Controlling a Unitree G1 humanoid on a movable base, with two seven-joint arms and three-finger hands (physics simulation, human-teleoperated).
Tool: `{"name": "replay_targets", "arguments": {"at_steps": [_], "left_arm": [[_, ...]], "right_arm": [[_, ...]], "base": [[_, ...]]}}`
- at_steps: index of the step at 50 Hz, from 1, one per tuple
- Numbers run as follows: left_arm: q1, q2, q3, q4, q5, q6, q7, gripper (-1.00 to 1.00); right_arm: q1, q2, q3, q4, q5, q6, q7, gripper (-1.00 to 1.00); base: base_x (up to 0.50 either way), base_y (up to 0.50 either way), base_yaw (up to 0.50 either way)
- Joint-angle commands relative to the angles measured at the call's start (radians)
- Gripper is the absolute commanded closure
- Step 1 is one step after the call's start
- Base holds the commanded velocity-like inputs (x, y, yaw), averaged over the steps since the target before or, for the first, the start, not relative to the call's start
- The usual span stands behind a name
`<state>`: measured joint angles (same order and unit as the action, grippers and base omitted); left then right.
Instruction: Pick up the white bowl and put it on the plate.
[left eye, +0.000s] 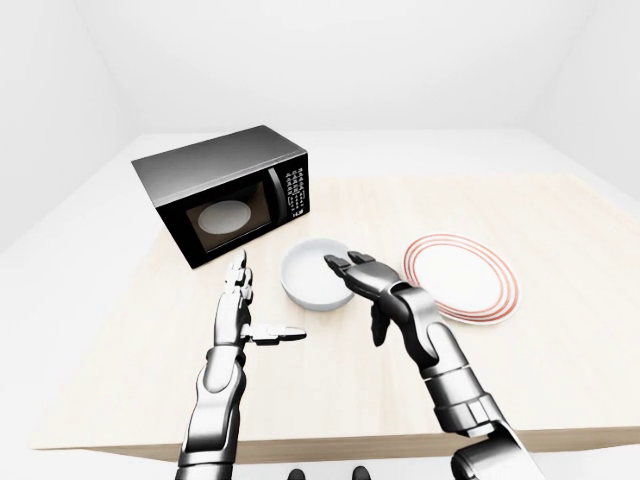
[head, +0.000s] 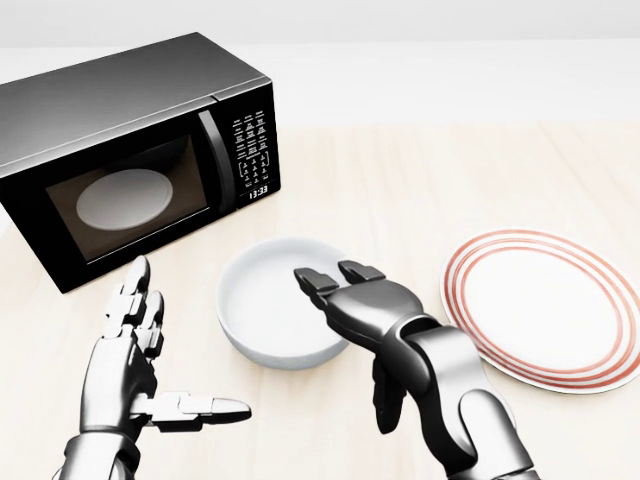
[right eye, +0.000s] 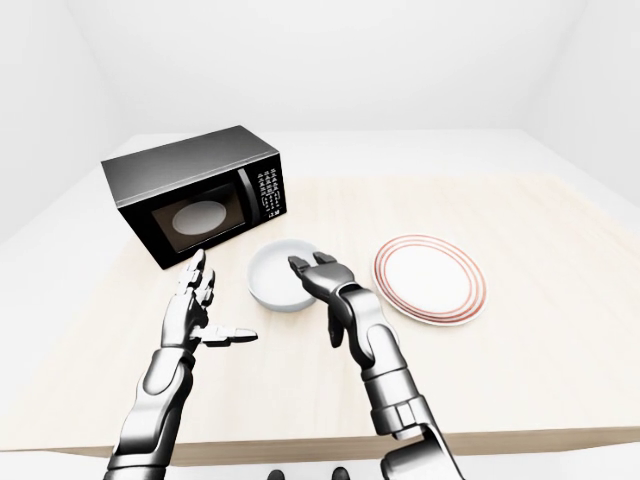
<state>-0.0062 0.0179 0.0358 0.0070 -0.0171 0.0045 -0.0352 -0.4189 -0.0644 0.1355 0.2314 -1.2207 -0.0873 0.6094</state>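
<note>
The white bowl (head: 275, 312) sits upright on the wooden table (head: 430, 170), below the microwave in the head view. The white plate with red rim rings (head: 545, 310) lies to its right. My right hand (head: 350, 300) is open, its fingertips (head: 318, 280) over the bowl's right rim and its thumb hanging below, not closed round the bowl. My left hand (head: 150, 350) is open and empty to the left of the bowl, fingers up and thumb pointing right.
A black microwave (head: 130, 150) with its door shut stands at the upper left of the head view, a white disc showing through its window. The table's near edge (left eye: 340, 440) runs along the bottom of the left-eye view.
</note>
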Motion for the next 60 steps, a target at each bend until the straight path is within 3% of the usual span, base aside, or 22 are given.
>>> {"name": "replay_targets", "arguments": {"at_steps": [1, 23, 36, 60], "left_arm": [[-0.001, 0.0, 0.001, -0.002, -0.001, 0.003, 0.0, -1.0], [0.003, 0.0, -0.001, 0.003, 0.0, -0.008, -0.002, -1.0], [0.003, 0.0, -0.001, 0.003, 0.0, -0.008, -0.002, -1.0], [0.003, 0.0, -0.001, 0.003, 0.0, -0.008, -0.002, -1.0]], "right_arm": [[-0.02, 0.028, 0.019, 0.0, -0.008, 0.0, 0.051, -1.0], [-0.108, 0.052, 0.029, 0.143, -0.033, 0.0, 0.013, -1.0], [-0.21, 0.064, 0.034, 0.348, -0.057, 0.0, -0.095, -1.0], [-0.233, 0.088, 0.057, 0.471, -0.109, 0.0, -0.141, -1.0]], "base": [[0.0, 0.0, 0.0], [0.0, 0.0, 0.0], [0.0, 0.0, 0.0], [0.0, 0.0, 0.0]]}}
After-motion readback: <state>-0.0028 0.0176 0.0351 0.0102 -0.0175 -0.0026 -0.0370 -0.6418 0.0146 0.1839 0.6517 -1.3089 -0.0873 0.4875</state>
